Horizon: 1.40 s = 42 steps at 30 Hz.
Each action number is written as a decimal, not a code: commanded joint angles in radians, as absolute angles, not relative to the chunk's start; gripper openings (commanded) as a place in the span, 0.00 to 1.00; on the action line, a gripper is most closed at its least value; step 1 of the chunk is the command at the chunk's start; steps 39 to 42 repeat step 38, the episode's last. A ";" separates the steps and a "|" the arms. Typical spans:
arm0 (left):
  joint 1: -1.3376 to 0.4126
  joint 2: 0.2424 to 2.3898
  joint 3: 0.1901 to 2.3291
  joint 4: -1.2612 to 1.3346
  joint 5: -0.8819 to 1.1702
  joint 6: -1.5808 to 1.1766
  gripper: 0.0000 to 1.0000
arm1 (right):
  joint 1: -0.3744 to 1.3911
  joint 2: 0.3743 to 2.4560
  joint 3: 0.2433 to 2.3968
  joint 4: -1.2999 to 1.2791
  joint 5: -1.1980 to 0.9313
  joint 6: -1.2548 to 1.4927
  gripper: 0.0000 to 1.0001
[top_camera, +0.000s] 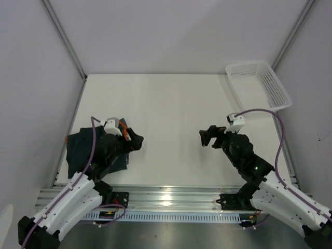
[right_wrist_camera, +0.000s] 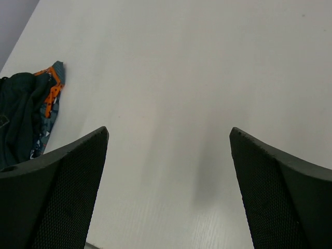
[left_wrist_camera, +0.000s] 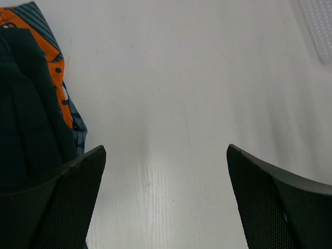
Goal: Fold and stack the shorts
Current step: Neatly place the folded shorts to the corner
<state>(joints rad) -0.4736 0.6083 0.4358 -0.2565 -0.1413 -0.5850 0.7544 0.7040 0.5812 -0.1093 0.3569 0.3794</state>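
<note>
The plain dark shorts point(top_camera: 83, 150) lie folded at the table's near left. The printed orange and teal shorts point(top_camera: 123, 124) lie under them, with only an edge showing. In the left wrist view the dark pair point(left_wrist_camera: 26, 135) covers the printed pair point(left_wrist_camera: 57, 72) at the left. Both also show far left in the right wrist view, the dark pair point(right_wrist_camera: 21, 114) and the printed pair point(right_wrist_camera: 52, 93). My left gripper point(top_camera: 136, 141) point(left_wrist_camera: 165, 150) is open and empty, just right of the stack. My right gripper point(top_camera: 207, 137) point(right_wrist_camera: 168, 132) is open and empty over bare table, at centre right.
A white mesh basket point(top_camera: 258, 83) stands at the far right corner, and its edge shows in the left wrist view point(left_wrist_camera: 319, 21). Grey walls enclose the white table point(top_camera: 166, 104). A metal rail point(top_camera: 166, 197) runs along the near edge.
</note>
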 commanded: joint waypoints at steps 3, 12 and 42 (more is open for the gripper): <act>-0.560 0.543 0.315 -0.123 -0.255 -0.574 0.99 | 0.753 0.552 0.472 -0.152 0.534 0.362 0.99; -0.577 0.410 0.224 -0.058 -0.143 -0.489 0.99 | 0.747 0.508 0.342 -0.135 0.629 0.396 0.99; -0.577 0.342 0.244 -0.144 -0.222 -0.482 0.99 | 0.747 0.462 0.324 -0.150 0.630 0.416 1.00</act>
